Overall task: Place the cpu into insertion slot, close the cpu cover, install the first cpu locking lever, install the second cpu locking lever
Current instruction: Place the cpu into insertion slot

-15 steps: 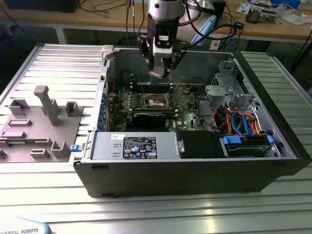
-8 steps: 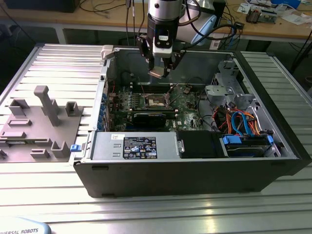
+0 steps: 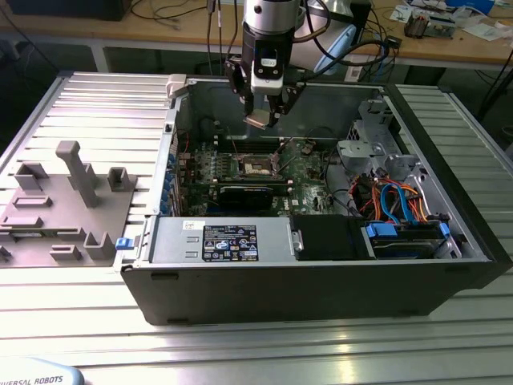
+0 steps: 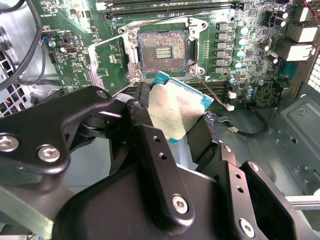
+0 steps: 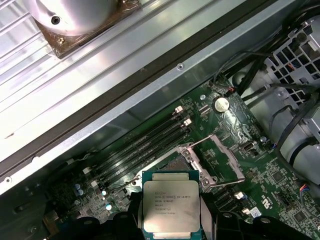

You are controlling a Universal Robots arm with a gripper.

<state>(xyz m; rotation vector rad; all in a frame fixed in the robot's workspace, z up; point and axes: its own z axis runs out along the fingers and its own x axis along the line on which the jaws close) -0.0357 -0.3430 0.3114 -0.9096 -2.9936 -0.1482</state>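
- Gripper (image 3: pixel 262 119) is hanging inside the open computer case (image 3: pixel 449 277), its fingers clamping the cpu (image 4: pixel 176 107) by its edges.
- cpu is hovering tilted above the insertion slot (image 4: pixel 163 51), not touching it.
- Slot's contacts are showing bare.

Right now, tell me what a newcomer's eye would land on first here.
The silvery cpu stands out, clamped in the tool above the green board, near the open insertion slot. Around it, the opened black computer case sits on a ribbed metal table, with a grey fixture block at the exterior view's left.
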